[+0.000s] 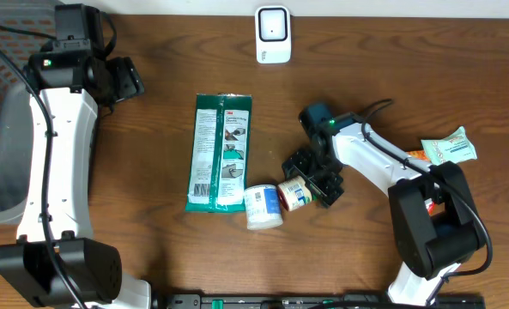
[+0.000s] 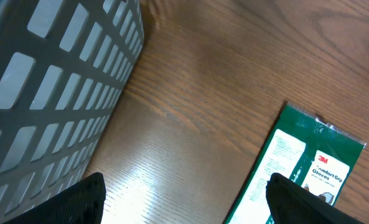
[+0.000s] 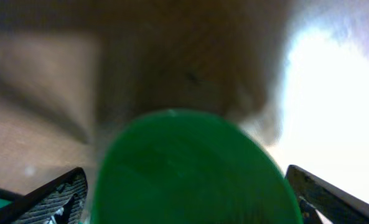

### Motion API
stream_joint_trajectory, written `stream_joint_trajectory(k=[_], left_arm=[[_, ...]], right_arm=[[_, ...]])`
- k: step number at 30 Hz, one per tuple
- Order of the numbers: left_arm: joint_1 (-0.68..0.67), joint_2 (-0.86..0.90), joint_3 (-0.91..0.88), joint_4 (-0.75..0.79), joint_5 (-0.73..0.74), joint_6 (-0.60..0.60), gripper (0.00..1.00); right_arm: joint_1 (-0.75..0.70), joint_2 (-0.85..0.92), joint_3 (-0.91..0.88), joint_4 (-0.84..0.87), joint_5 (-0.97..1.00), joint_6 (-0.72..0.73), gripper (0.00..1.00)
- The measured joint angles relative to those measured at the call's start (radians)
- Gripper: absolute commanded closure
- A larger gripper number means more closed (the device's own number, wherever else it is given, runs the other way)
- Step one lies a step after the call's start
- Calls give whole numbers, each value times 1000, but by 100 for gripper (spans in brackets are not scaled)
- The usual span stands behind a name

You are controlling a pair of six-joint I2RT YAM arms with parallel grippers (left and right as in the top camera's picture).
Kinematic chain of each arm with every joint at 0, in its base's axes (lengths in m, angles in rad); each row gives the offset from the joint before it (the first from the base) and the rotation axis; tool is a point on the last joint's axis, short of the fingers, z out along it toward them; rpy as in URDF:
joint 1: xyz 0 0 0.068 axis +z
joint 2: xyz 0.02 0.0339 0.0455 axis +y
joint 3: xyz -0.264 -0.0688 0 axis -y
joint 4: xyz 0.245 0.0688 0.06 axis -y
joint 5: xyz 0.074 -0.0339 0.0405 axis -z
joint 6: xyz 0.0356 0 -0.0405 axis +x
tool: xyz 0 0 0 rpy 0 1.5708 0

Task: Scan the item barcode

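Green lid (image 3: 190, 168) fills my right wrist view, sitting squarely between the fingers of the right claw (image 1: 312, 182). Those fingers stand spread wide on either side of it and pinch nothing. From overhead, the lid belongs to a small jar (image 1: 295, 194) lying on its side right at the claw's tips, with a white tub (image 1: 263, 207) just beyond it. I judge this is the pick-up step. Next I should close on the jar, lift it and carry it to the white scanner (image 1: 272, 34), well away from the claw. I can't see where its barcode is. My left claw (image 2: 190, 202) hangs spread and empty.
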Motion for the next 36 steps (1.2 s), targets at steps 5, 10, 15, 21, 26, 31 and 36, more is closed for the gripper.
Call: stream_joint_trajectory(k=[5,10,15,21,26,31,36], left_arm=[[0,0,0,0,0,0,18],[0,0,0,0,0,0,18],[0,0,0,0,0,0,18],[0,0,0,0,0,0,18],[0,0,0,0,0,0,18],[0,0,0,0,0,0,18],[0,0,0,0,0,0,18]], right_arm=[[-1,0,-2,80,53,-134,12],[-1,0,-2,91,46,-204,11],[-1,0,-2,88,3,-206,8],[-19,0,-2,92,-12,-214,26],[-23,0,-1,126,-13,-245,21],[-34,-10,11,121,-19,-306,33],[-59,-50,64,123,-18,-459,41]])
